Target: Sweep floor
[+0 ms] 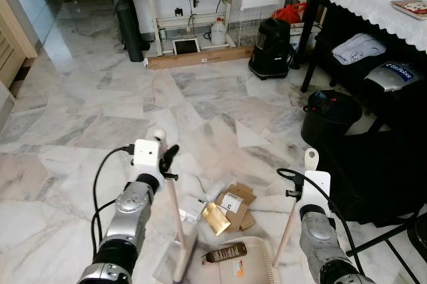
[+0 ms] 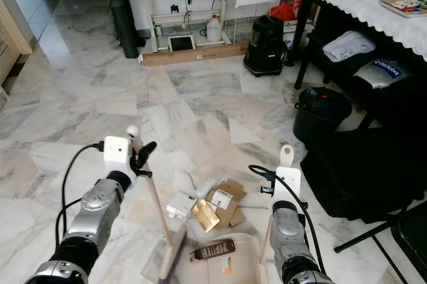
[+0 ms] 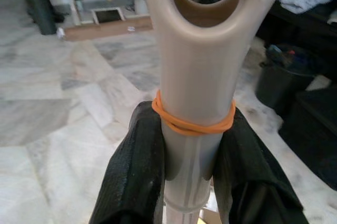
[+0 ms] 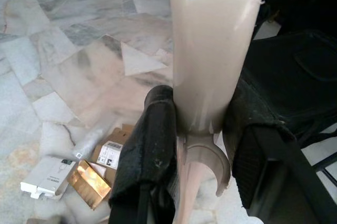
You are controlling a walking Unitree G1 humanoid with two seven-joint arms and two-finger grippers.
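Already in dustpan (image 1: 257, 257): brown packet (image 1: 225, 253).

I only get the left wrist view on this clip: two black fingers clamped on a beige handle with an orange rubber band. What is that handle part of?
Observer: A long beige plastic broom. The left end effector grips it near the top, and its head rests on the marble floor.
Operator: Anything to sweep?
Observer: Yes, beside the head: brown cardboard pieces, a small white box and a shiny gold wrapper.
Operator: And the other arm?
Observer: The right end effector is shut on the handle of a beige plastic dustpan, whose tray lies on the floor just in front of the litter.
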